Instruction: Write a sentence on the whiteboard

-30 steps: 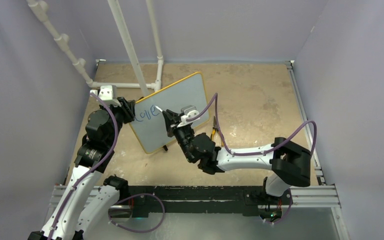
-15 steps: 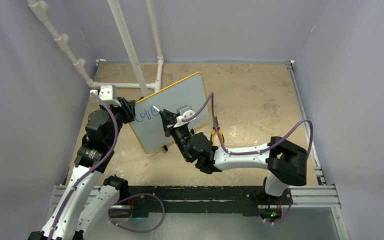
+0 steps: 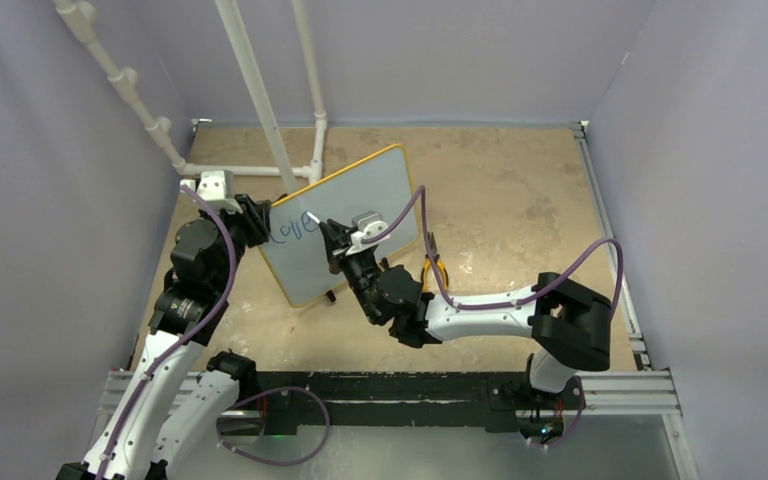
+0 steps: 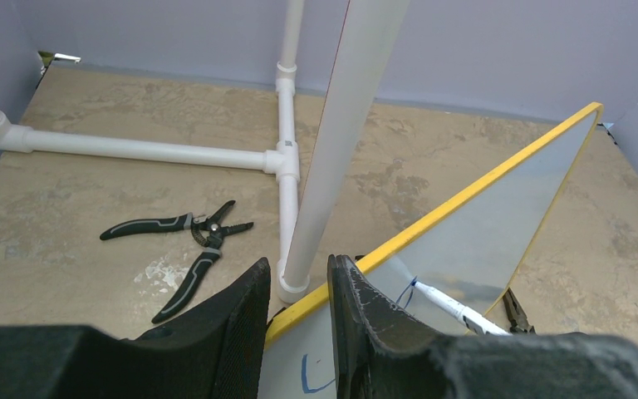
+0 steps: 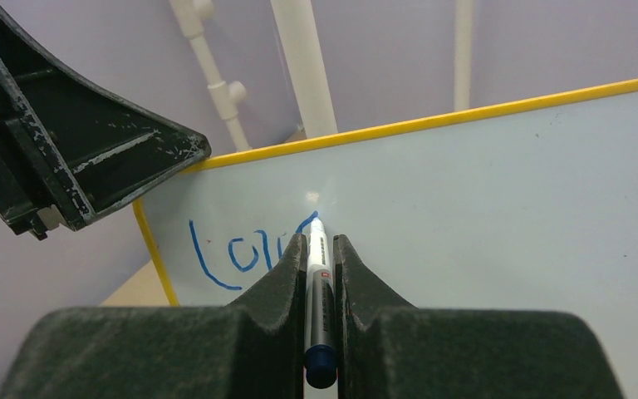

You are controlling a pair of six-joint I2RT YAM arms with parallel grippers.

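We see a mottled tan worktop (image 3: 520,200) walled in pale lilac, with a frame of white pipes (image 3: 260,100) rising at the upper left of the overhead view. Just left of centre stands the whiteboard (image 3: 365,190), yellow-edged and propped up at a slant on the worktop. The left arm (image 3: 195,270) comes up the left side, and the left jaws are closed on the board's yellow left edge. The right arm (image 3: 490,310) stretches in from the lower right. The right jaws are pressed tight on a marker (image 5: 317,283), white with a dark blue end, whose tip touches the board. The sentence (image 5: 233,258) is one blue cursive word, roughly "love", near the board's left end, and the tip sits at its last stroke. In the left half of the left wrist view, black-handled pliers (image 4: 174,223) lie open on the worktop.
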